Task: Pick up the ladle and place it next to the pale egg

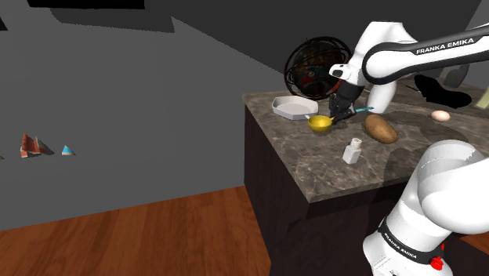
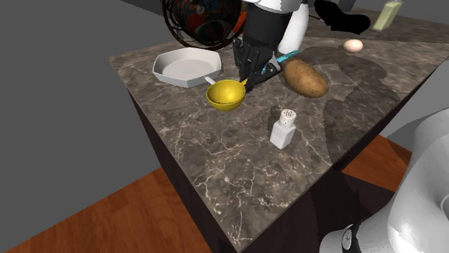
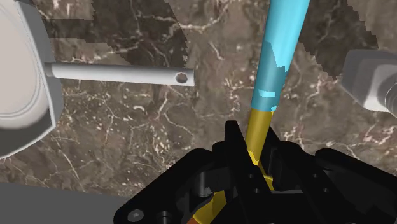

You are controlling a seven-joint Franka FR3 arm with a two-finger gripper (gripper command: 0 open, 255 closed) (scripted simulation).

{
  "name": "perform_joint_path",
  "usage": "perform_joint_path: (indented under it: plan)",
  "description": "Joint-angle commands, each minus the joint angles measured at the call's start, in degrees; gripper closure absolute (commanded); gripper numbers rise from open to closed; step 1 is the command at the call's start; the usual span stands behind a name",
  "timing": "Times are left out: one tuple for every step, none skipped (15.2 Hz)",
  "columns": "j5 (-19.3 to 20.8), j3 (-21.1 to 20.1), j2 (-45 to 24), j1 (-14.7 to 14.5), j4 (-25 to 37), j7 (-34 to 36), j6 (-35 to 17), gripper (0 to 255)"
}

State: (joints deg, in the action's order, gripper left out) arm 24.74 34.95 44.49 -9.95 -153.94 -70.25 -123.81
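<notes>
Marble-patterned dark worktop point(image 1: 313, 168) point(image 2: 216, 165) point(image 3: 146, 127) with the arm reaching over it; all positions are given from the potato point(image 1: 380, 128) point(image 2: 305, 77).

(a) Ladle point(image 1: 320, 122) point(image 2: 225, 94) point(image 3: 280, 44): yellow bowl and stem, cyan handle. It lies just beside the potato. The handle end points toward the potato and the bowl is on the far side from it. Whether the bowl touches the worktop cannot be told.

(b) Gripper point(image 1: 342, 112) point(image 2: 250, 72) point(image 3: 251, 159): black, pointing down between bowl and potato. The wrist view shows its fingers clasped on the yellow stem, just below where the cyan handle starts.

(c) White skillet point(image 1: 294, 107) point(image 2: 186, 68) point(image 3: 19, 95): beyond the ladle's bowl as seen from the potato, its handle pointing toward the bowl.

(d) Pale egg point(image 1: 441, 115) point(image 2: 352, 45): on the potato's opposite side from the ladle, well apart from the bowl.

(e) White shaker point(image 1: 353, 149) point(image 2: 283, 129) point(image 3: 372, 79): upright, near the potato, toward the worktop's front edge.

(f) Dark wire-cage ball point(image 1: 313, 67) point(image 2: 201, 18): behind the skillet, farther from the potato.
</notes>
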Motion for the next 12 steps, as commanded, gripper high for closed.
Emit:
perform_joint_path:
  plan:
    - [-0.5,-0.8,0.9,0.0,1.0,0.0,1.9,255]
    - [-0.8,-1.1,1.1,-0.1,1.6,0.0,2.8,255]
    - [-0.9,-1.3,1.3,-0.1,2.0,0.0,3.3,255]
    - [-0.3,-0.3,1.9,0.7,2.1,-1.5,3.8,255]
    - [0.4,0.8,2.4,1.6,2.3,-2.9,4.3,255]
    - [1.0,1.9,2.8,2.3,2.6,-4.4,4.7,255]
    - [1.6,3.1,3.2,3.1,2.9,-5.9,5.1,255]
    - [2.2,4.2,3.4,3.8,3.3,-7.4,5.6,255]
    - [2.8,5.4,3.7,4.4,3.8,-8.8,6.0,255]
    - [3.4,6.6,3.8,5.0,4.4,-10.3,6.3,255]
    - [3.9,7.8,3.9,5.5,5.0,-11.8,6.7,255]
    - [4.4,9.1,3.9,5.9,5.7,-13.3,7.0,255]
